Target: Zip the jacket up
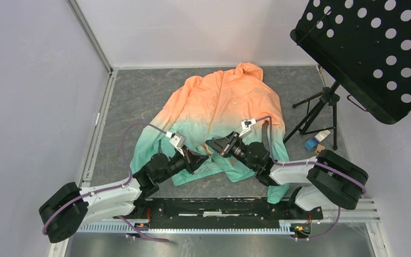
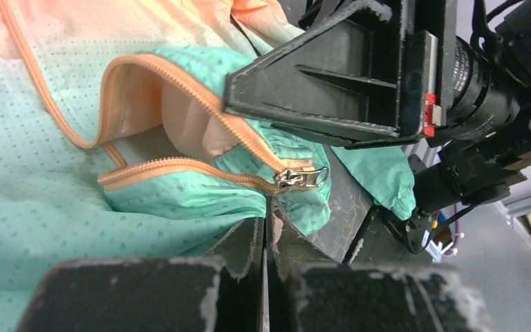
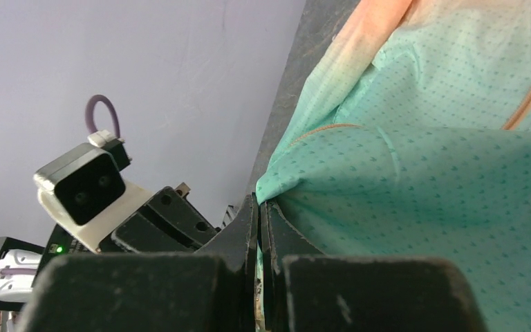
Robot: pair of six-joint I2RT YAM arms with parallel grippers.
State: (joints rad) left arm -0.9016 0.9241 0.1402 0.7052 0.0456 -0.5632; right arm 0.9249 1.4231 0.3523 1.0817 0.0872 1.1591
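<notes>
The thin, dotted jacket [image 1: 219,104] is lying crumpled on the grey table [image 1: 134,96], with a perforated black music stand [image 1: 364,48] leaning nearby. The left gripper [image 2: 267,211] and right gripper [image 3: 258,207] are each pinching its mint hem, the left one just below the metal zipper pull [image 2: 297,178].

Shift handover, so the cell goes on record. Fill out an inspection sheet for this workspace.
Surface: grey mat, jacket lying across its middle.
Job's things: jacket spread out, hood at the far end; zipper slider low near the hem, teeth open above it.
Clutter: blue and white blocks by the stand's feet.
Grippers: left gripper and right gripper both shut on green jacket fabric.
Cables: purple cables looped along both arms.
Surroundings: black perforated music stand at right; pale walls.
</notes>
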